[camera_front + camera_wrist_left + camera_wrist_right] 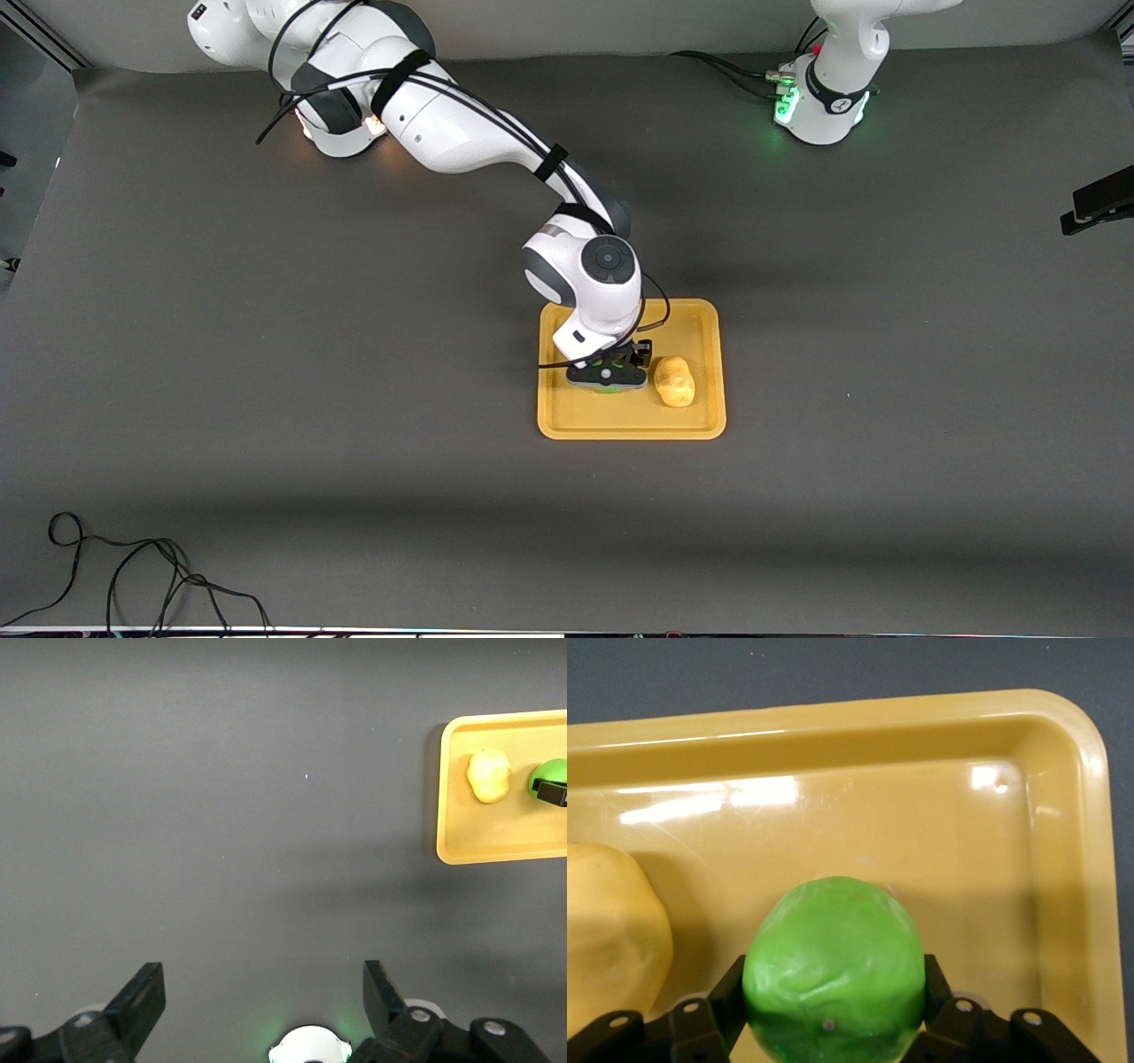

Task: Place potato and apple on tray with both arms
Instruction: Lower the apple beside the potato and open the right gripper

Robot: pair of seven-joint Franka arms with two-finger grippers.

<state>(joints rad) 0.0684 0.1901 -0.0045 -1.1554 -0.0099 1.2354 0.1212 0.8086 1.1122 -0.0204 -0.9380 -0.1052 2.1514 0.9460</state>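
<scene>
While the right gripper (608,379) hangs low inside the tray (631,427), its 2 black fingers (722,992) are clamped on the apple (834,967), a smooth, glossy, bright green ball. The potato (674,381) lies on the tray floor just beside the apple, toward the left arm's end: a lumpy, pale yellow oval. The tray is a flat yellow-orange plastic rectangle with rounded corners and a low rim, shiny where the light strikes it. The left gripper (264,1005) waits over bare dark grey matte table (221,815), fingers spread wide with nothing between them.
</scene>
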